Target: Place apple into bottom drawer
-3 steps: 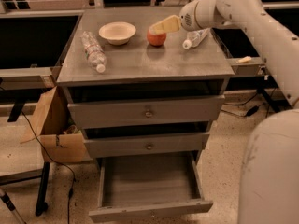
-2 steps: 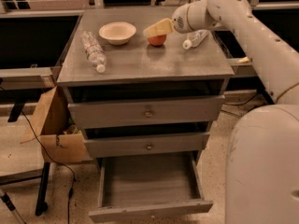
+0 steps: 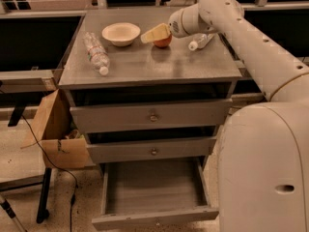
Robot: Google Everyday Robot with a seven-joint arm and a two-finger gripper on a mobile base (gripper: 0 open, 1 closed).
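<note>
The red-orange apple [image 3: 162, 41] sits on the grey cabinet top [image 3: 145, 62], right of the beige bowl [image 3: 121, 33]. My gripper [image 3: 153, 35] reaches in from the right and sits directly over the apple's upper left side, its cream-coloured fingers [image 3: 155, 34] covering the top of the fruit. The bottom drawer [image 3: 153, 187] is pulled open below the two closed grey drawers; its grey inside holds nothing.
A clear plastic bottle [image 3: 96, 52] lies on the left of the cabinet top. A second small bottle [image 3: 200, 41] lies behind my arm at the right. An open cardboard box [image 3: 55, 129] stands left of the cabinet. My white base [image 3: 263, 168] fills the lower right.
My gripper has moved left and down over the apple. The apple, bowl and bottles have not moved.
</note>
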